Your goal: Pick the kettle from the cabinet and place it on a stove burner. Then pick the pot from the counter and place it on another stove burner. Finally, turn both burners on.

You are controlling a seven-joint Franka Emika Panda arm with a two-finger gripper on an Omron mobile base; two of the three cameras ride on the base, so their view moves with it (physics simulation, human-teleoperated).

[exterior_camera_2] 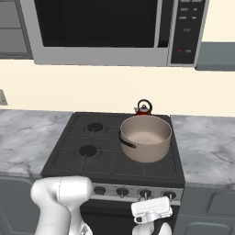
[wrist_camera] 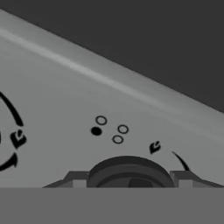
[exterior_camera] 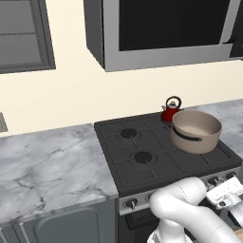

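Kettle point(exterior_camera: 171, 111) and pot point(exterior_camera: 195, 131) are both sitting on the black cooktop point(exterior_camera: 142, 152): the red kettle is standing on the far right burner, just behind the pot, while the beige pot is resting on the near right burner, its rim overlapping the kettle's base in both base views. The two left burners point(exterior_camera_2: 91, 138) are lying bare. The gripper point(exterior_camera_2: 151, 220) is hanging low in front of the stove, close to the right-hand black knobs point(exterior_camera_2: 157, 195). In the hand view, a dark round knob point(wrist_camera: 130, 173) is sitting between the finger tips against the grey control panel point(wrist_camera: 65, 100); whether the claw is pinching it or merely spread around it, I cannot tell.
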